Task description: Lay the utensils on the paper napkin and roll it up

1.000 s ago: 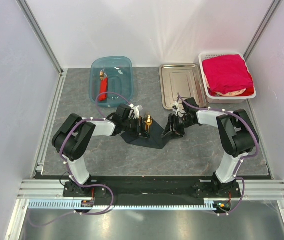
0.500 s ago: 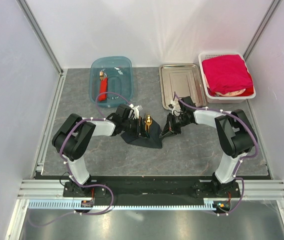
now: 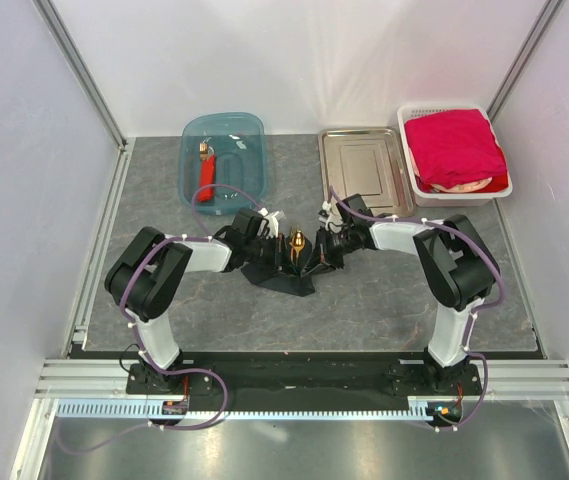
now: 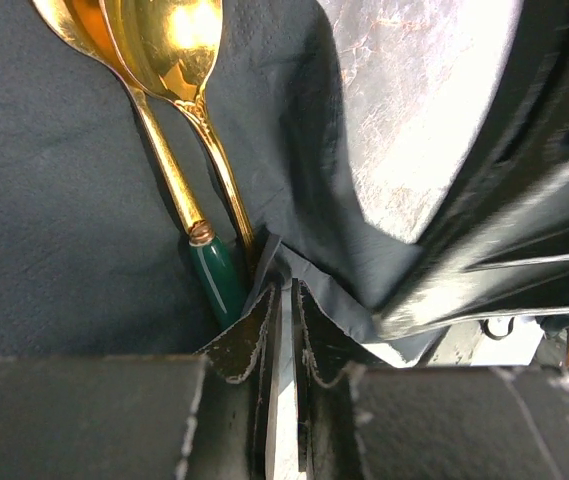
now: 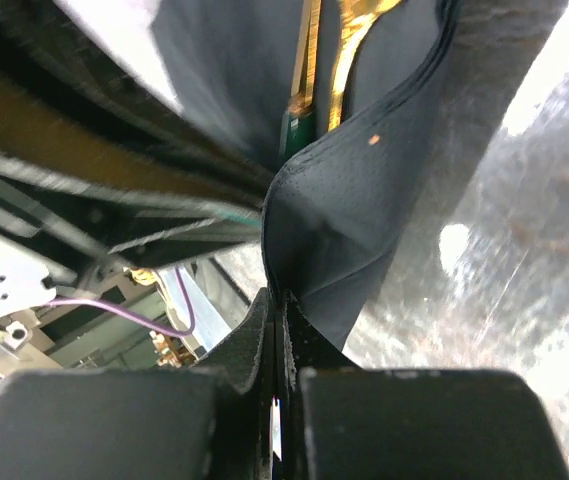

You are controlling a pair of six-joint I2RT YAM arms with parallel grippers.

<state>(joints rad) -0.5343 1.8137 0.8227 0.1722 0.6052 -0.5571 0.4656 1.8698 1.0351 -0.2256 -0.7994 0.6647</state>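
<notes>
The black paper napkin (image 3: pixel 289 280) lies bunched under my two grippers at the table's middle. Gold utensils (image 3: pixel 296 240) rest on it; in the left wrist view two spoon bowls (image 4: pixel 179 50) and a green handle end (image 4: pixel 219 285) lie on the napkin (image 4: pixel 54 200). My left gripper (image 3: pixel 282 258) is at the napkin's middle, by the utensils' handle ends, its jaws (image 4: pixel 286 290) nearly together with the napkin pinched at their tips. My right gripper (image 3: pixel 316 256) is shut (image 5: pixel 277 300) on the napkin's right edge (image 5: pixel 364 200), which stands lifted and curled over beside the utensils (image 5: pixel 349 50).
A blue tub (image 3: pixel 189 160) at the back left holds a red tool (image 3: pixel 205 170). A steel tray (image 3: pixel 366 165) sits at the back middle. A white basket (image 3: pixel 411 170) with a red cloth (image 3: pixel 454 148) stands at the back right.
My right gripper has shut on the napkin's right edge and moved left with it, folding the napkin towards the utensils. The left gripper has stayed in place.
</notes>
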